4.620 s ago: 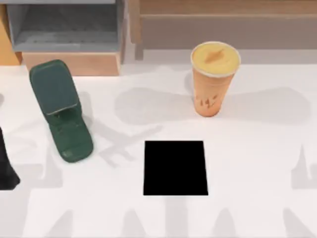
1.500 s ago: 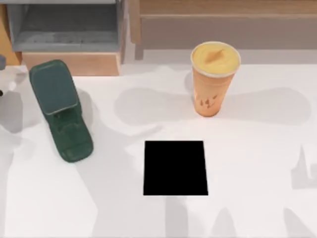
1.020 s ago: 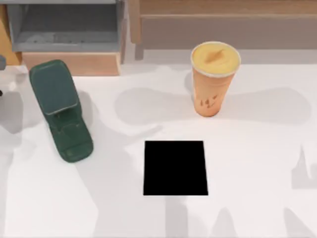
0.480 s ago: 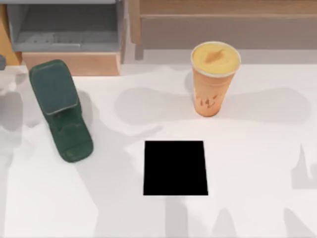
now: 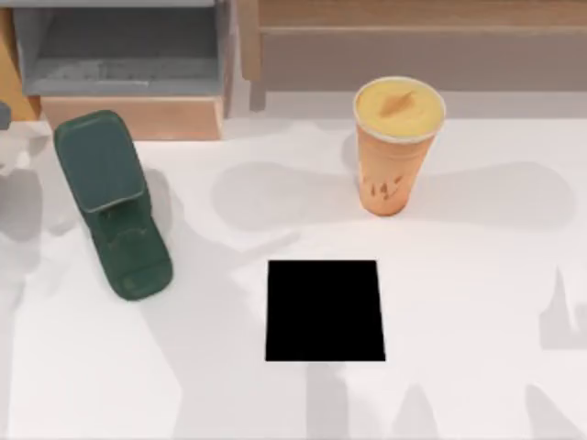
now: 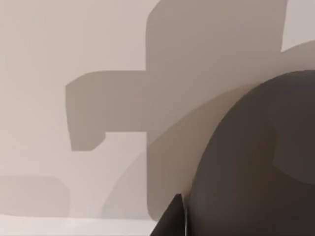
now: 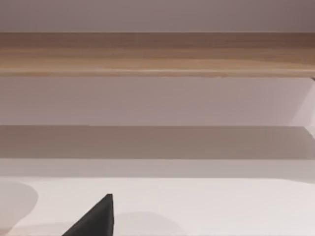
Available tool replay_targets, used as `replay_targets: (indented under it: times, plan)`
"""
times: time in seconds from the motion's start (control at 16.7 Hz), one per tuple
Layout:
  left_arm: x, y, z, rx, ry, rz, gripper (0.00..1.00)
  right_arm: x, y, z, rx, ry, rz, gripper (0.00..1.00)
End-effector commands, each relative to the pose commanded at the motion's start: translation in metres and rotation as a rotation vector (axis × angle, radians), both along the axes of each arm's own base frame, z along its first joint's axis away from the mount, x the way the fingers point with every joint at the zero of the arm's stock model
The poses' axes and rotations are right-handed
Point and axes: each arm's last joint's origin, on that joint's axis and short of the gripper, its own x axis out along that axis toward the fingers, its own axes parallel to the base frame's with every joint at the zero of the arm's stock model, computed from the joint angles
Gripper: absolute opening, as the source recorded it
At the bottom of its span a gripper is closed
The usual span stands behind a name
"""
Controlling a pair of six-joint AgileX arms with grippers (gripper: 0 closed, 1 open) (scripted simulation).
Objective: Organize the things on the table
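A tall orange paper cup point(image 5: 399, 147) with a yellow top stands upright on the white table point(image 5: 477, 302), right of centre near the back. A small grey shape point(image 5: 3, 115) sits at the table's far left edge, beside the shelf unit. In the left wrist view a dark grey rounded body point(image 6: 256, 162) sits very close, next to a black part of my left gripper point(image 6: 172, 223); I cannot tell what it is. A black part of my right gripper point(image 7: 96, 219) hovers over bare white tabletop, facing the shelf.
A dark green phone stand point(image 5: 110, 202) lies at the left. The black square mat point(image 5: 325, 310) lies flat in the front middle. A wooden and grey shelf unit point(image 5: 128, 64) runs along the back edge, its wooden board point(image 7: 157, 54) facing the right wrist.
The dark arm that was at the lower left edge 4.6 s ago is gone, and a grey shape now sits at the upper left edge. Over the last second only the left-side shadows shifted slightly.
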Motion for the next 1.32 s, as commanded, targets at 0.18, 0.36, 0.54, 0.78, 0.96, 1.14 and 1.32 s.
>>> replay_targets:
  times: [0.18,0.36,0.54,0.78,0.96,1.14,1.32]
  plan:
    - [-0.001,-0.002,0.012,-0.006,-0.013,0.003,0.0,0.0,0.0,0.0,0.0,0.0,0.0,1.0]
    - [0.001,0.002,0.027,-0.01,-0.007,0.015,0.0,0.0,0.0,0.0,0.0,0.0,0.0,1.0]
    - [0.004,0.0,0.066,-0.012,0.0,0.005,0.0,0.0,0.0,0.0,0.0,0.0,0.0,1.0]
    - [0.0,-0.003,0.108,-0.007,-0.012,0.0,0.0,0.0,0.0,0.0,0.0,0.0,0.0,1.0]
    - [-0.001,-0.003,0.111,-0.006,-0.014,0.001,0.0,0.0,0.0,0.0,0.0,0.0,0.0,1.0]
    - [-0.001,-0.002,0.111,-0.006,-0.016,0.007,0.0,0.0,0.0,0.0,0.0,0.0,0.0,1.0]
    - [-0.001,-0.013,0.123,-0.009,-0.049,0.067,0.0,0.0,0.0,0.0,0.0,0.0,0.0,1.0]
